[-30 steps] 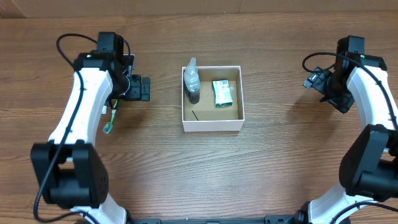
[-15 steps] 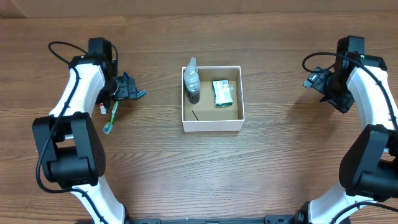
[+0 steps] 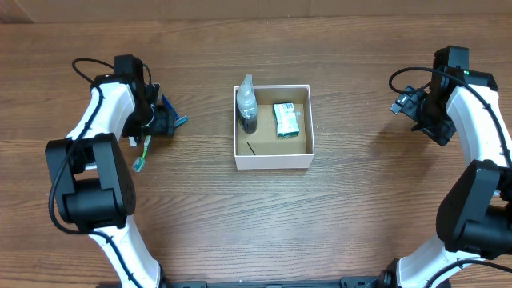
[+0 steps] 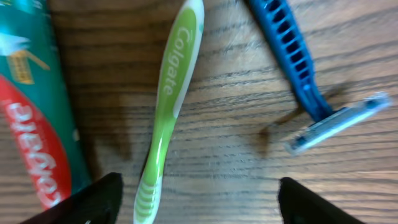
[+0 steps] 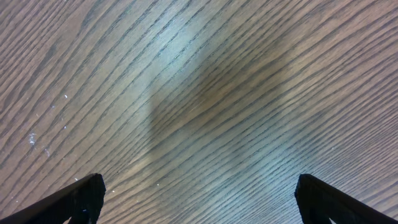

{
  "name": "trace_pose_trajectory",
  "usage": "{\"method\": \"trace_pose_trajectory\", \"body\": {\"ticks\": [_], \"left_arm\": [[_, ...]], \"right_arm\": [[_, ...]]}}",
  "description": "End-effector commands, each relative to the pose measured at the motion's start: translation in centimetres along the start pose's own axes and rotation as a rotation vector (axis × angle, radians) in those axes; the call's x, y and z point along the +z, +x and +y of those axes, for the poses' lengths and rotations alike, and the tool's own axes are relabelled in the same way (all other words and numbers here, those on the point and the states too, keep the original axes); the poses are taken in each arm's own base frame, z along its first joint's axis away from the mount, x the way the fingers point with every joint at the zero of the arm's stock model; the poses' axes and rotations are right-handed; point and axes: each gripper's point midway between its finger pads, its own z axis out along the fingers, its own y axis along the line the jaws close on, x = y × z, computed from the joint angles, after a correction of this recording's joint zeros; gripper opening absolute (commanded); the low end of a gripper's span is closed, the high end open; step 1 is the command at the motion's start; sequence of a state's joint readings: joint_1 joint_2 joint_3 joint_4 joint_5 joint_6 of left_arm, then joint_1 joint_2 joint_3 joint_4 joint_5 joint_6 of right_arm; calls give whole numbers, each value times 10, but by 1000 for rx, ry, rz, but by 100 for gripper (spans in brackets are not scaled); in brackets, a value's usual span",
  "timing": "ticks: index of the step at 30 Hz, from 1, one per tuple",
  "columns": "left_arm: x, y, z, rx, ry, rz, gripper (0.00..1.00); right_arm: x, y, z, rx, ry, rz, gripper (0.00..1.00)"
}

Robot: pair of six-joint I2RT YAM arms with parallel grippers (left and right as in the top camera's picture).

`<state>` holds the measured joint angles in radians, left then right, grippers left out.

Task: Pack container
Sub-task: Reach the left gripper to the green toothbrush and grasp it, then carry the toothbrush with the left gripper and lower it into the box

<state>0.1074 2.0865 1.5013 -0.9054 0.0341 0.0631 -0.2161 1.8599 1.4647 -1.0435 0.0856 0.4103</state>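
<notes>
- Overhead: the container [image 3: 273, 161] sits open-topped at the middle of the wooden surface [image 3: 256, 228], white walls around a brown floor.
- Inside it, a clear spray bottle [image 3: 247, 105] stands against the wall at 9 to 10 o'clock. A green soap packet [image 3: 286, 120] lies flat toward 1 o'clock, apart from the bottle.
- The left tool [image 3: 164, 122] is low over the surface at 9 o'clock from the container, well apart from it. A blue razor [image 3: 178, 118] shows just beside its tip, and a green toothbrush [image 3: 144, 152] lies at its 7 o'clock.
- A small white-and-red bit beside the left arm may be a tube, but most of it is hidden.
- The right tool [image 3: 412, 104] is at 3 o'clock from the container, well apart, with bare wood under it.
- Left wrist: the left tool [image 4: 199, 204] is released, its two dark fingertips [image 4: 93, 200] spread wide at 7 and 5 o'clock and gripping nothing.
- Between and above them, the toothbrush runs from 12 o'clock down to a ribbed end at 7 o'clock, near the left fingertip.
- A toothpaste tube [image 4: 31, 112] lies along the 9 o'clock edge, just beside the toothbrush.
- The razor slants from 12 o'clock down to its head at 3 o'clock, apart from the toothbrush.
- Right wrist: the right tool [image 5: 205, 202] is released too, with its fingertips far apart at the lower corners and only wood grain between them.
</notes>
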Motion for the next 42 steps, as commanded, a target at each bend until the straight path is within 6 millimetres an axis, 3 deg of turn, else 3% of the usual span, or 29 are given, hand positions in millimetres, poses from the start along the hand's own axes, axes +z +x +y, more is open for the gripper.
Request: {"method": "trace_pose_trajectory", "body": {"ticks": [1,3,7,12,19,26,28,32,34,37,40,42], "left_arm": [[18,2,2,17,22,42,72],[25,5,1,18,24,60,63],[27,6,1,13,28,65,55],[27,6,1,-10,27,65,26],[27,6,1,-39,26,67,5],[14,2,-5,-86,55,78,4],[-5,-7,-11,-87,90,71,4],[-75,-31,-28,-24,101,18,4],[-130,-44,-59,94,129,-77,4],[-185,-48,-101,236,147,-194,4],[-226,-38,-150,422,168,-292,4],[-248,-19,-196,660,178,-352,4]], "right_arm": [[-1,-3,-2,-3,7,-10,100],[-1,-3,-2,-3,7,-10,100],[-1,-3,-2,-3,7,-10,100],[-1,-3,-2,-3,7,-10,100],[-1,-3,-2,-3,7,-10,100],[-1,-2,-2,-3,7,-10,100],[-1,-3,-2,-3,7,-10,100],[-1,-3,-2,-4,7,-10,100],[-1,-3,-2,-3,7,-10,100],[-1,-3,-2,-4,7,-10,100],[-1,-3,-2,-3,7,-10,100],[-1,-3,-2,-4,7,-10,100]]}}
